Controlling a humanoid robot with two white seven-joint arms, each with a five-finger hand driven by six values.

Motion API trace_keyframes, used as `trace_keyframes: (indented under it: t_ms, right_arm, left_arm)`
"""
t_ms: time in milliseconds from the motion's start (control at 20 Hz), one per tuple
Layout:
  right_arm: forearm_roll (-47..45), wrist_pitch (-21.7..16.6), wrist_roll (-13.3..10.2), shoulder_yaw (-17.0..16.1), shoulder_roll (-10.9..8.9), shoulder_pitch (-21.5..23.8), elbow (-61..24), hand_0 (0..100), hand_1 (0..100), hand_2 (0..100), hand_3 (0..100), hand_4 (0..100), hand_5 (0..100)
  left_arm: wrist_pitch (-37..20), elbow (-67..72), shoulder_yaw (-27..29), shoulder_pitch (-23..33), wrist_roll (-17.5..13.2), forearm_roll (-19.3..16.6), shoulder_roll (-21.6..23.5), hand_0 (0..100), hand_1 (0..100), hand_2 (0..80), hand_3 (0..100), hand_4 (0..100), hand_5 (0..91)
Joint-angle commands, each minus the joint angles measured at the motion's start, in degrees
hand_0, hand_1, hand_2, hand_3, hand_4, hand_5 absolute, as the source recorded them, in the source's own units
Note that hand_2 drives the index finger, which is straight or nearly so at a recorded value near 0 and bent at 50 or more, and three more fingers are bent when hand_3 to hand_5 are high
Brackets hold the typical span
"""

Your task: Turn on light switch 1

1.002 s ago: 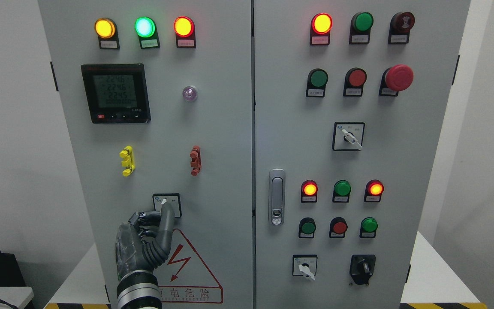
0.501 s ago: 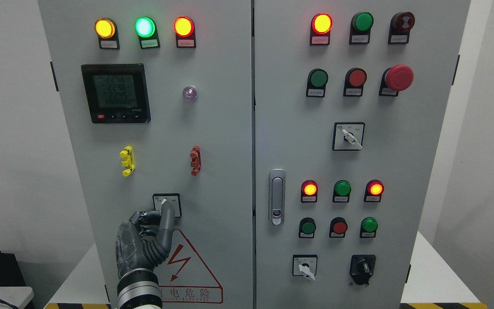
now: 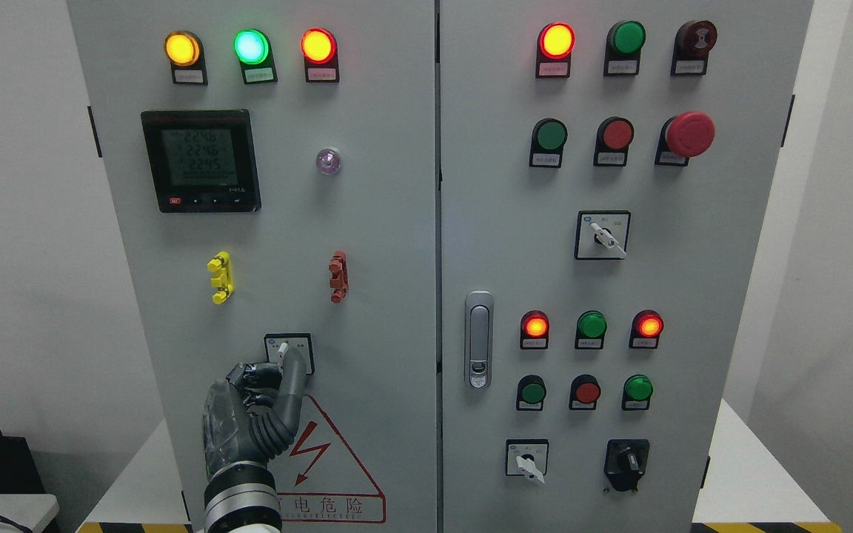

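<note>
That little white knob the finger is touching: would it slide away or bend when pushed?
Probably neither. The white knob sits in a square plate fixed on the cabinet door, so it likely pivots stiffly. The left hand extends only one finger, suggesting light force.

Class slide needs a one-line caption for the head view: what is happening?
Robot's left hand extends one finger to the small selector switch low on the grey cabinet's left door, above the lightning warning triangle.

Standing on the worktop: a control cabinet with two doors side by side. Sitting on the left door, from top down: three lamps, a meter, a rotary switch. Reaching up from below left, the left robot hand, one finger touching that switch. Sitting at the right door's left edge: a door handle.
</note>
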Motion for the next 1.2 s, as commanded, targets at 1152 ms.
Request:
trace_keyframes:
  t_ms: [1152]
  right_arm:
    - [-1.05, 0.04, 0.03, 0.0, 0.0, 0.0, 0.0, 12, 39, 0, 0, 0, 0]
  left_arm:
    - [-0.02, 0.08, -0.23, -0.12, -0.05, -0.01, 0.0, 40, 34, 50.6, 65, 74, 78.8]
